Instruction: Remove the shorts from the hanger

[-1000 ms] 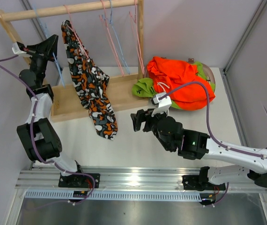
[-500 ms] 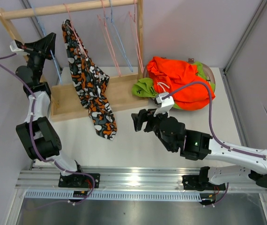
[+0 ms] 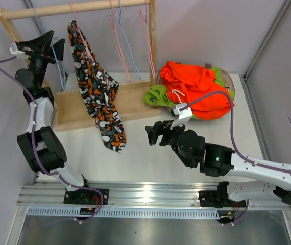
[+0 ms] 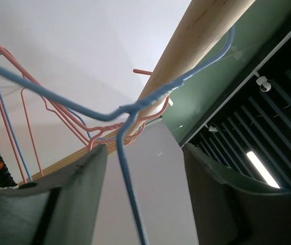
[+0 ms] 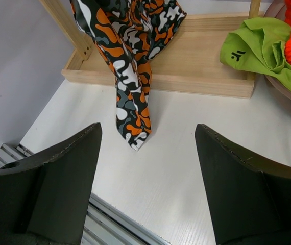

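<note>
Status: left gripper (image 3: 50, 46) just let go. Its jaws were pinched together a second ago, up at 10 o'clock by the left end of the rail (image 3: 84, 8). Now they stand apart with nothing clamped. Wrist view shows the blue hanger (image 4: 126, 168) wire running through the gap between the fingers (image 4: 48, 209), apparently free of both. That hanger is bare and hooked on the rail.

Right gripper (image 3: 156, 134) is also wide apart and empty. It hovers high over the table (image 3: 150, 163) near centre, nose pointing to 10 o'clock at the tail of the camo shorts (image 3: 102, 102). It has barely shifted over the last second.

Shorts: the camo pair is the only one I can see on the rack.
- It hangs from a pink hanger (image 3: 74, 15) at 11 o'clock and drapes down over the rack base (image 3: 135, 99).
- Its bottom end lies on the table, about 9 o'clock from the right gripper.
- Orange shorts (image 3: 194, 87) and green shorts (image 3: 155, 96) are piled at the bowl (image 3: 229, 79) at 2 o'clock, already off.

Read: the release suggests the left arm is done with the blue hanger, so probably one pair to go. Next step needs a grab on the camo cloth and a pull clear of the pink wire. The right arm looks better placed for that. Risk: cloth snags and drags the hanger along or off the rail.
</note>
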Robot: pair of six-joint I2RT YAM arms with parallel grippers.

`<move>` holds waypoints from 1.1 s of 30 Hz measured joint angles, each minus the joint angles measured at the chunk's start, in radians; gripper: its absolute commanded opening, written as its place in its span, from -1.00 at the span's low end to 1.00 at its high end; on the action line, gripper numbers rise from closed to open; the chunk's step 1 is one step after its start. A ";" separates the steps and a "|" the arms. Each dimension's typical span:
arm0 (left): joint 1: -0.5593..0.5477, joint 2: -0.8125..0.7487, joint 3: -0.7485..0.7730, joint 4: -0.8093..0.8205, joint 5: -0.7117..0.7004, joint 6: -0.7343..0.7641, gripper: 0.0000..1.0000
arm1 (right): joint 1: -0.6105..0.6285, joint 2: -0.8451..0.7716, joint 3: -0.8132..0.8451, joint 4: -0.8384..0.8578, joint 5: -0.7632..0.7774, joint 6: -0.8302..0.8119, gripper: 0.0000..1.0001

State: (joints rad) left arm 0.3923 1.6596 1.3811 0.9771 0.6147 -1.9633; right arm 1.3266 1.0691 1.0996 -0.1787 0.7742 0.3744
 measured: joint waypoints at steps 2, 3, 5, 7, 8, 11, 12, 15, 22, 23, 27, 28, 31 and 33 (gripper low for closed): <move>0.002 -0.003 0.002 -0.006 0.000 0.003 0.55 | 0.004 -0.001 -0.002 -0.004 0.001 0.000 0.60; 0.004 -0.006 0.002 -0.014 0.001 0.008 0.58 | 0.006 -0.002 -0.004 -0.005 0.003 0.000 0.59; 0.013 -0.019 0.007 -0.048 0.006 0.032 0.62 | 0.012 -0.003 -0.006 -0.011 0.005 0.002 0.59; 0.031 -0.041 0.025 -0.126 0.026 0.088 0.66 | 0.019 -0.008 -0.006 -0.013 0.008 0.003 0.60; 0.042 -0.058 0.043 -0.194 0.036 0.133 0.67 | 0.024 -0.011 -0.006 -0.014 0.011 0.004 0.59; 0.066 -0.116 0.140 -0.468 0.051 0.322 0.71 | 0.040 -0.034 -0.012 -0.018 0.024 0.008 0.60; 0.071 -0.133 0.198 -0.584 0.049 0.397 0.75 | 0.045 -0.044 -0.016 -0.019 0.028 0.010 0.59; 0.076 -0.193 0.346 -0.882 0.004 0.627 0.79 | 0.054 -0.071 -0.024 -0.024 0.034 0.012 0.59; 0.077 -0.306 0.446 -1.235 -0.091 0.940 0.79 | 0.072 -0.130 -0.048 -0.033 0.056 0.018 0.59; 0.077 -0.304 0.445 -1.266 -0.097 0.964 0.77 | 0.072 -0.137 -0.053 -0.033 0.058 0.018 0.59; 0.077 -0.269 0.388 -1.338 -0.106 1.020 0.11 | 0.072 -0.158 -0.064 -0.035 0.064 0.018 0.59; 0.077 -0.257 0.373 -1.351 -0.106 1.027 -0.53 | 0.072 -0.161 -0.066 -0.034 0.067 0.018 0.59; 0.077 -0.214 0.350 -1.385 -0.102 1.046 -1.00 | 0.072 -0.161 -0.071 -0.034 0.074 0.018 0.59; 0.074 -0.201 0.351 -1.403 -0.097 1.060 -1.00 | 0.072 -0.159 -0.075 -0.033 0.074 0.018 0.59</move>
State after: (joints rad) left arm 0.4660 1.4590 1.7317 -0.4255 0.5179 -0.9031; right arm 1.3987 0.9096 1.0245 -0.2115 0.8482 0.3927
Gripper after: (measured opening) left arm 0.025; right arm 0.796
